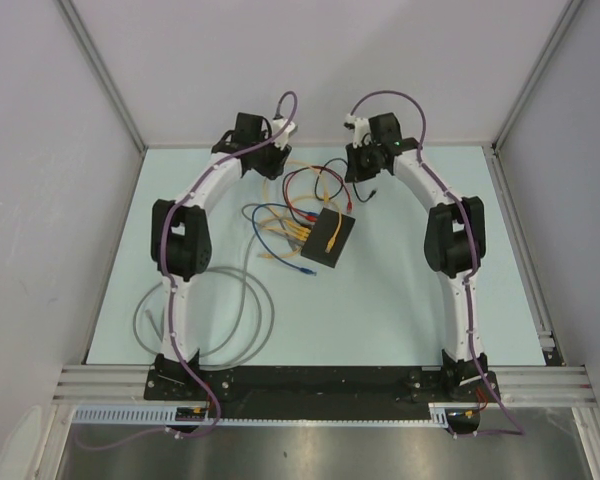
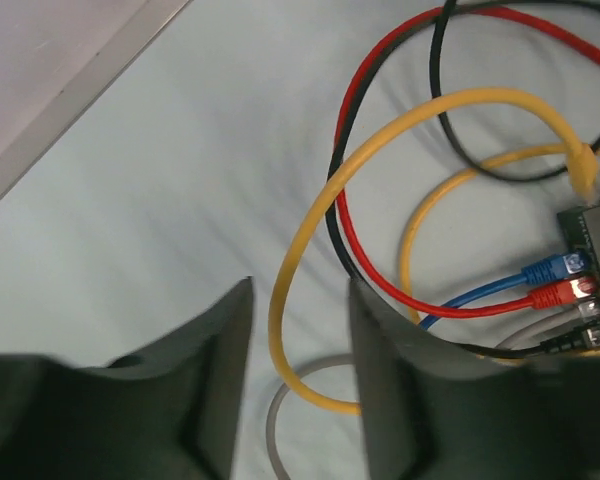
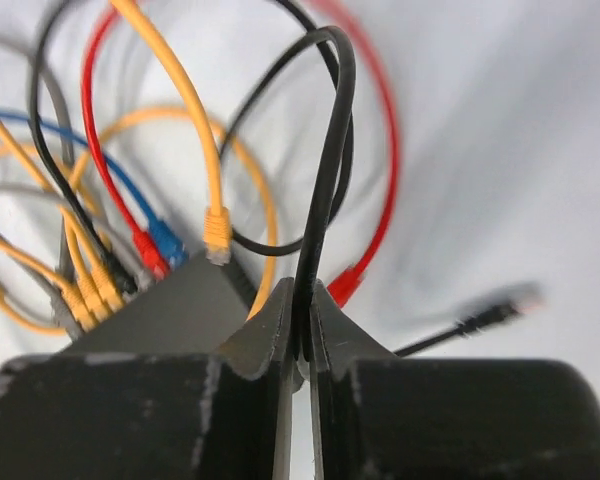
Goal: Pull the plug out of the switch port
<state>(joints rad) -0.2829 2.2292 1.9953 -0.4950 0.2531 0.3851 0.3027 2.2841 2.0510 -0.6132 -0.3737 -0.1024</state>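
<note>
The right tool [image 3: 302,325] is pressed together on a thin black cable [image 3: 326,180]. The cable rises from between its fingertips in a narrow loop and bends back down behind them. The pinch is sharp in the right wrist view, but much of the rest is smeared.

Just ahead and to the left of this tool lies the small flat black rectangular switch [image 3: 180,305], its near part hidden behind the tool's fingers. Plugs crowd its far-left edge: several yellow ones, a black one, a red plug [image 3: 148,252] and a blue plug [image 3: 166,240]. Which sockets they fill cannot be made out. To the right of the tool, a loose black plug [image 3: 500,308] lies on the pale blue-white surface [image 3: 500,150], apart from the switch. It is too blurred to tell whether it belongs to the pinched cable.

The left tool [image 2: 300,330] is spread, with nothing between its fingers. A loop of yellow cable [image 2: 310,230] shows through the gap, lying on the surface below. The switch is ahead and to the right of this tool, cut off by the frame edge.

In the top view both tools hover near the far end of the surface, with the switch slightly nearer the arm bases and between them. Their fingers are too small to read there. A grey cable coil [image 1: 205,320] lies beside the left arm.
</note>
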